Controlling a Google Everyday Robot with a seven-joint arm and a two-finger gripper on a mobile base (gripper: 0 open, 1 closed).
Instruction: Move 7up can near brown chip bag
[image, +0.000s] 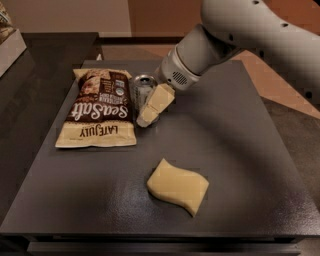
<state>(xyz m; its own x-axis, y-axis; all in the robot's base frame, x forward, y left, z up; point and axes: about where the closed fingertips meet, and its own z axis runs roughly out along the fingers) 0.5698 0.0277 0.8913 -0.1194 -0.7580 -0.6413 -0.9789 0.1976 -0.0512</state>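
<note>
I'm finding the end effector (149, 107) just right of the upright 7up can (141, 86), which is standing beside the brown chip bag (97, 111); grip state I cannot tell.

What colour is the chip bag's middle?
Dark brown with white lettering on the brown chip bag, camera view; the hand is at the 7up can.

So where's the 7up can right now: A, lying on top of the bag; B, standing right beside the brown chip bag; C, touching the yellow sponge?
B: the 7up can stands upright beside the brown chip bag, gripper at it, sponge well apart.
</note>
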